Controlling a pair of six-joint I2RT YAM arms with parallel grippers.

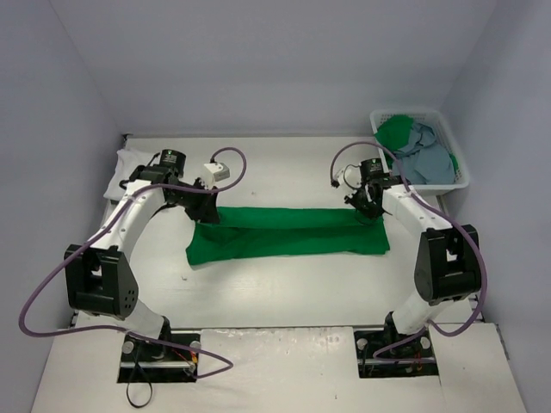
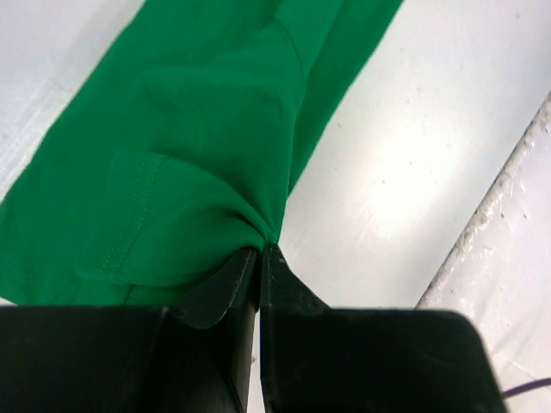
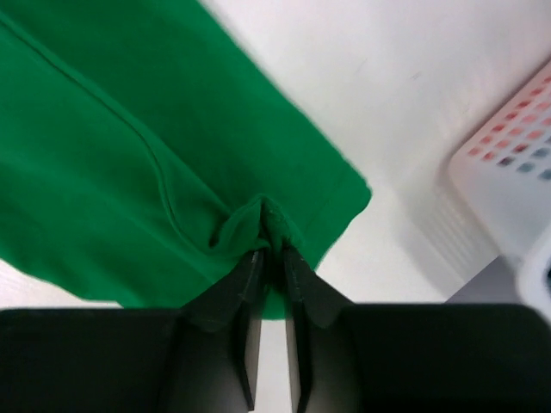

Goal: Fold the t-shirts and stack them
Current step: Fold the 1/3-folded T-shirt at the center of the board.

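L gripper [image 2: 261, 252] – pinching green t-shirt [image 2: 172, 129] | R gripper [image 3: 272, 254] – pinching too

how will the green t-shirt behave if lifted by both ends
Probably floppy: the green t-shirt puckers where the left hand and right hand pinch it. Its long middle would likely sag between them. It looks thin, so probably light.

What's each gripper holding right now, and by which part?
Both hold the green shirt: left gripper pinches its far edge near the left end, right gripper the far edge near the right end.
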